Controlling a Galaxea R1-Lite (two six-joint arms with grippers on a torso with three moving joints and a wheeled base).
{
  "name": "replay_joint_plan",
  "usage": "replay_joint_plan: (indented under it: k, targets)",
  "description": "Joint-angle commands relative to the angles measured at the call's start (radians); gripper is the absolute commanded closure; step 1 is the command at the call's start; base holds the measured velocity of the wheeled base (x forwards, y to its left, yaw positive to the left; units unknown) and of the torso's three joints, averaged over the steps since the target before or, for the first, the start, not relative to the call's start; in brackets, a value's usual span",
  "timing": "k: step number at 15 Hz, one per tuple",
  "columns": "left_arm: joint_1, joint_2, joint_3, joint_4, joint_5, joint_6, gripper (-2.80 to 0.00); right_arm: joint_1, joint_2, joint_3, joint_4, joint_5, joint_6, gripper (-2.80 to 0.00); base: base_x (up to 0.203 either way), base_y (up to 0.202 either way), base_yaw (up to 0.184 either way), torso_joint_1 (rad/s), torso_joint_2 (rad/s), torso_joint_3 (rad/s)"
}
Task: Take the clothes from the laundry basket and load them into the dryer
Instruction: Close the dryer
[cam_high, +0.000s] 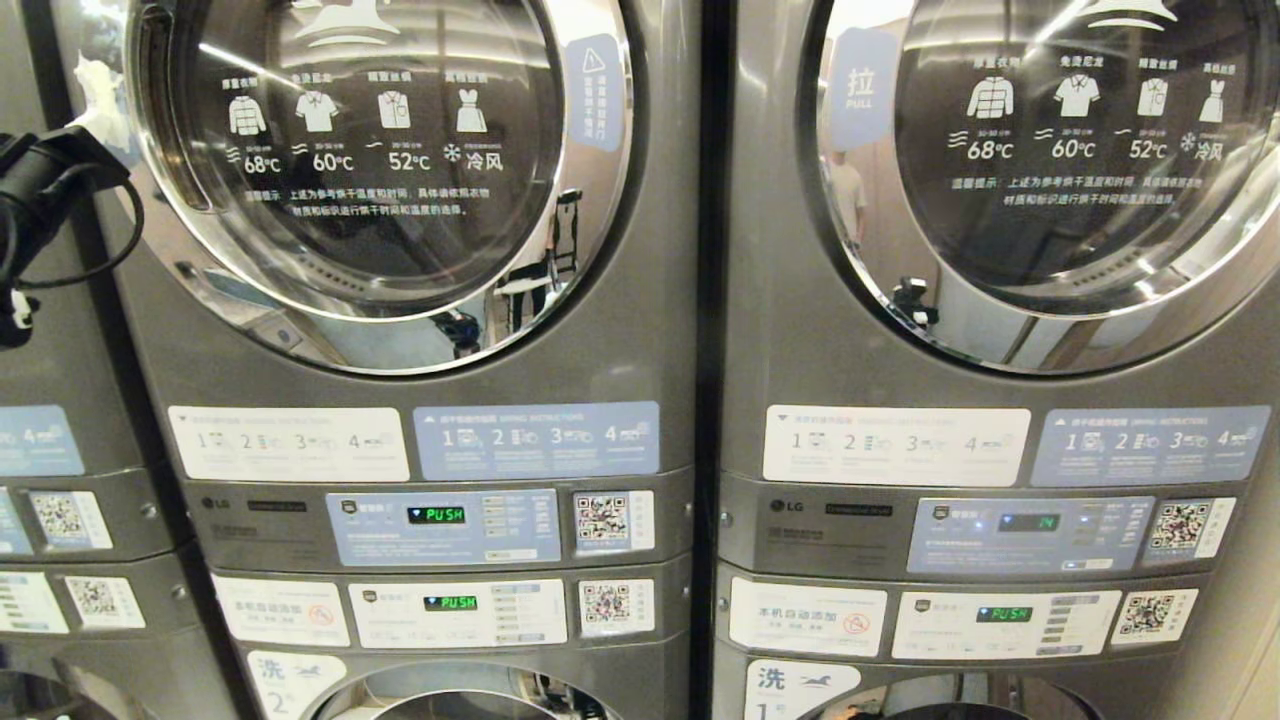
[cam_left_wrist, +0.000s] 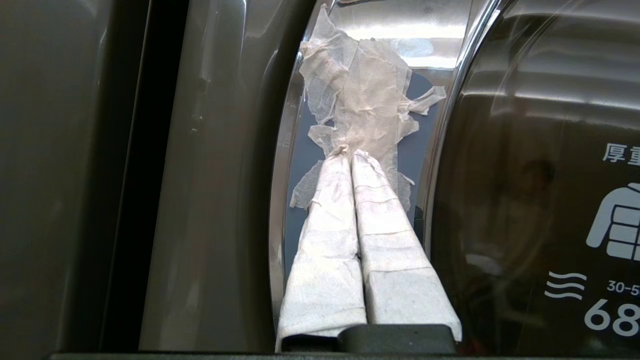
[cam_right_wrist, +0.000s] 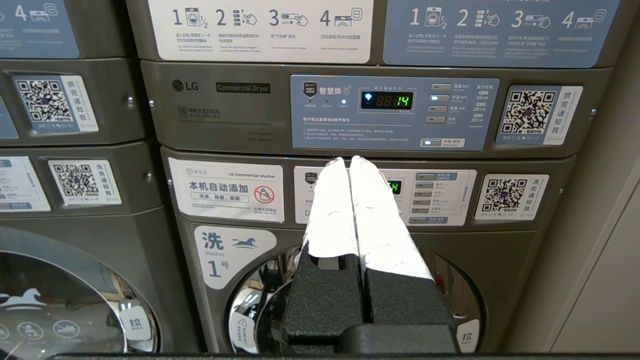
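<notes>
stacked grey laundry machines fill the background. the left tool (cam_left_wrist: 350, 155), tips pressed together and empty, is held against the torn tape (cam_left_wrist: 360, 95) on the dryer (cam_high: 400, 330) door's rim, glass lying just beside it. the right tool (cam_right_wrist: 350, 162) is shut, parked low. no basket is seen.

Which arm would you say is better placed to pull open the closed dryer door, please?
Probably the left: its pincer, fingers together, has its tips at the torn white tape on the dryer door's chrome rim. The right pincer points lower, toward the neighbouring machine's control panel.
</notes>
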Motion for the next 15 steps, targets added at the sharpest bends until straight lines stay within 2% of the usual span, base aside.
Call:
replay_joint_plan:
  k: [1, 6, 9, 11, 15]
  targets:
    - [-0.012, 0.023, 0.001, 0.014, -0.003, -0.001, 0.0, 0.0, 0.0, 0.0, -0.001, 0.0, -0.001, 0.0, 0.0, 0.0, 0.0, 0.0, 0.0, 0.0]
    - [-0.043, 0.032, 0.001, 0.0, 0.01, 0.004, 0.0, 0.0, 0.0, 0.0, 0.001, 0.0, -0.004, 0.0, 0.0, 0.0, 0.0, 0.0, 0.0, 0.0]
    - [-0.041, -0.037, 0.001, -0.057, 0.062, 0.025, 0.0, 0.0, 0.0, 0.0, 0.001, 0.0, -0.002, 0.0, 0.0, 0.0, 0.0, 0.0, 0.0, 0.0]
    - [-0.018, -0.118, 0.003, -0.108, 0.112, 0.063, 0.0, 0.0, 0.0, 0.0, -0.001, 0.001, -0.002, 0.0, 0.0, 0.0, 0.0, 0.0, 0.0, 0.0]
    - [0.044, -0.331, 0.065, -0.182, 0.26, 0.141, 0.0, 0.0, 0.0, 0.0, -0.001, 0.002, 0.001, 0.0, 0.0, 0.0, 0.0, 0.008, 0.01, -0.003]
